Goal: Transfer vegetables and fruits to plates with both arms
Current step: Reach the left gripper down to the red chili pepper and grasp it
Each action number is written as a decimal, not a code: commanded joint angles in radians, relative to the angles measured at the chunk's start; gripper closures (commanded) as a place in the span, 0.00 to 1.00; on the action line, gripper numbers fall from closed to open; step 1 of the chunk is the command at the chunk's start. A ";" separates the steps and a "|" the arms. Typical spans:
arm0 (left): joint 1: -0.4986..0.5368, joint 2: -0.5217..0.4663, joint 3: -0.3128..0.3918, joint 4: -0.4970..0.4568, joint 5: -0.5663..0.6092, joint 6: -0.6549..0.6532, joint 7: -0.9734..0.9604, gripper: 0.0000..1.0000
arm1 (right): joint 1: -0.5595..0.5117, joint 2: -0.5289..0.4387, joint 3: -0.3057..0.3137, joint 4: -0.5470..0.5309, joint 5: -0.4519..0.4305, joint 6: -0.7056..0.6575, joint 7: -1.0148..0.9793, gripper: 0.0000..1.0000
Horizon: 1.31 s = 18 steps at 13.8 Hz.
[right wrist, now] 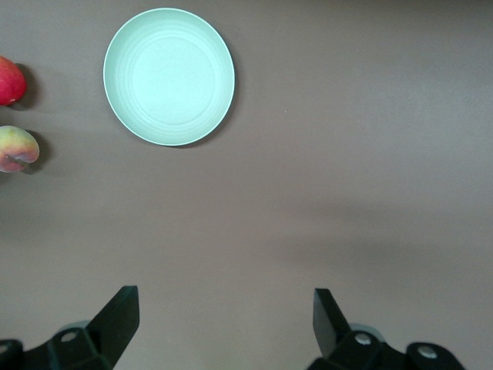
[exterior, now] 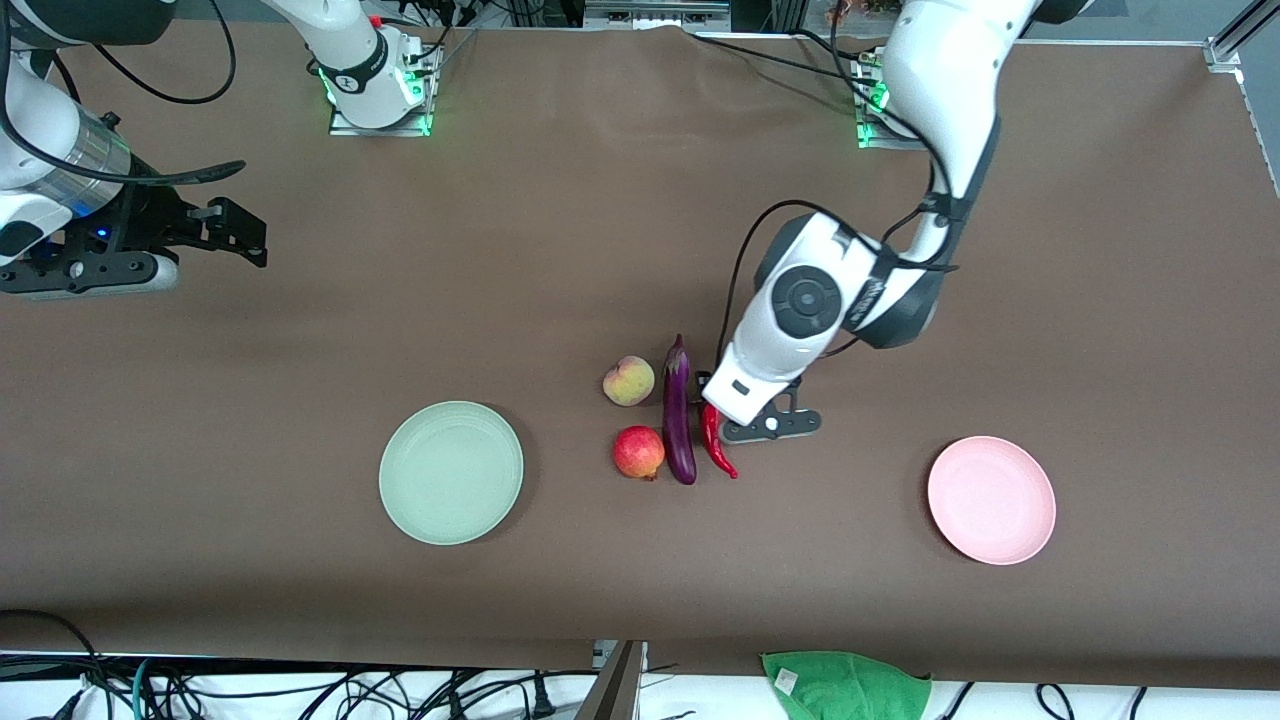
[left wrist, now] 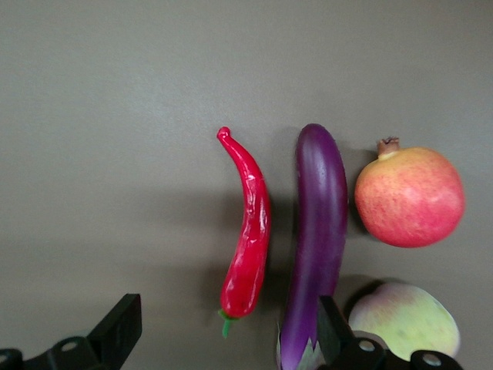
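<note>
The right gripper (exterior: 235,228) waits wide open and empty over bare table. The mint green plate (exterior: 451,486) has open room around it. The pomegranate (exterior: 639,452), peach (exterior: 629,381), eggplant (exterior: 678,414) and chili pepper (exterior: 716,441) crowd together. The left gripper (left wrist: 227,335) hangs wide open and empty over the chili. The pink plate (exterior: 991,499) sits alone.

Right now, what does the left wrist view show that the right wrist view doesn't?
Only the left wrist view shows the red chili pepper and the purple eggplant, with the open left gripper over them. Only the right wrist view shows the mint green plate and the open right gripper over bare table. Both show the pomegranate and the peach.
</note>
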 commanded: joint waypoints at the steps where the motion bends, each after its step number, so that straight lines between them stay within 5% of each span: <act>1: -0.015 0.057 0.012 0.015 0.029 0.047 -0.021 0.00 | 0.000 0.007 0.002 0.016 0.000 -0.004 -0.009 0.00; 8: -0.031 0.143 0.012 0.018 0.028 0.165 -0.020 0.00 | 0.001 0.008 0.004 0.016 0.002 -0.003 0.002 0.00; 18: -0.011 0.149 0.012 0.017 0.084 0.169 -0.012 0.03 | 0.000 0.010 0.002 0.016 0.002 0.002 0.005 0.00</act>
